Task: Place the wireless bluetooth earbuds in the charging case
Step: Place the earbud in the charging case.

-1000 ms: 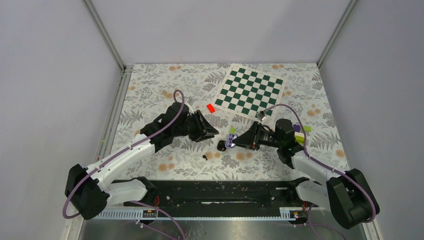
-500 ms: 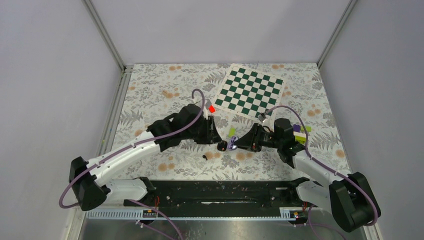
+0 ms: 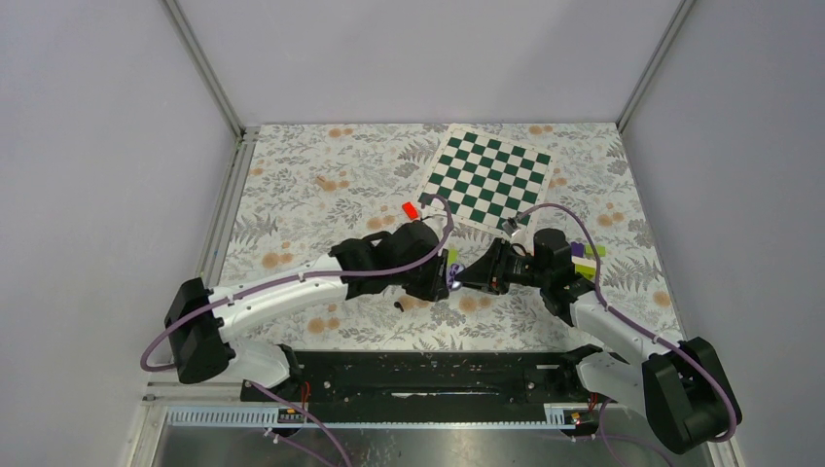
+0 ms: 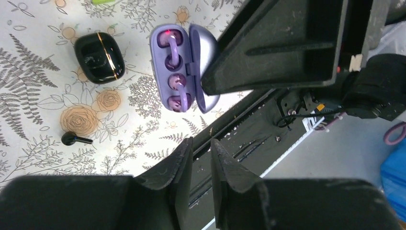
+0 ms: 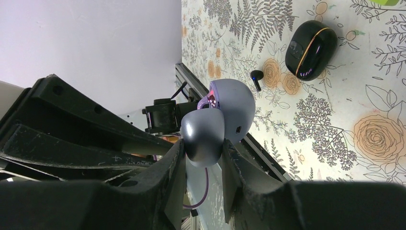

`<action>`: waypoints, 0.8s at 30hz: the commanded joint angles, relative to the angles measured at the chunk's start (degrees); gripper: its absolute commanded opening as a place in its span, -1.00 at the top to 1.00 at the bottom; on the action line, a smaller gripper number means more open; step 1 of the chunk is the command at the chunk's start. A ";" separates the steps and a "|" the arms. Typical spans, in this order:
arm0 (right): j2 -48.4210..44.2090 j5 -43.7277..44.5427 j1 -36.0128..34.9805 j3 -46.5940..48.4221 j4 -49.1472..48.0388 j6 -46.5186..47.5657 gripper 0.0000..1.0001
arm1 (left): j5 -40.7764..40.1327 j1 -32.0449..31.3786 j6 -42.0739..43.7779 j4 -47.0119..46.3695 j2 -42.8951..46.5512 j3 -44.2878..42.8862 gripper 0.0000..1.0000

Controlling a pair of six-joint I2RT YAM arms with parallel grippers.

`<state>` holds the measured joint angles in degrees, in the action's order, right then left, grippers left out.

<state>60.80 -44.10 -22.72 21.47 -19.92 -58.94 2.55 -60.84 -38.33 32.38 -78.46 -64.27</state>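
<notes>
The right fingers [image 5: 173, 177] are clamped on the lid of the open lilac charging case [image 5: 203, 136], its tray turned toward the left fingers [image 4: 178, 172], which stand close together with a thin slit between them and nothing in it. Both purple earbuds [image 4: 171, 48] appear to lie in their sockets, so the step looks like seating them; next comes a light, square press or folding the lid shut. A closed black case [image 4: 99, 57] and a loose black earbud [image 4: 72, 139] lie nearby on the desk [image 4: 28, 57].
</notes>
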 commanded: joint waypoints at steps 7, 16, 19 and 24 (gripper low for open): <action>-1.27 -0.43 -0.04 2.61 -0.01 1.33 1.00 | -9.00 -0.07 -0.40 -2.51 -2.61 -5.21 0.60; -1.59 -0.53 -0.07 2.35 -0.25 1.24 1.00 | -10.30 -0.07 -2.46 -1.79 -5.63 -6.03 0.68; -1.67 -0.55 -0.04 2.17 -0.45 1.26 1.00 | -11.20 -0.11 -2.80 -1.84 -5.42 -5.64 0.72; -1.64 -0.55 -0.04 1.90 -1.10 0.84 1.00 | -11.72 -0.07 -2.72 -1.65 -6.01 -5.69 0.75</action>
<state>60.36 -44.12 -22.72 21.67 -18.92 -58.72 -6.92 -60.84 -40.60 31.66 -84.49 -67.88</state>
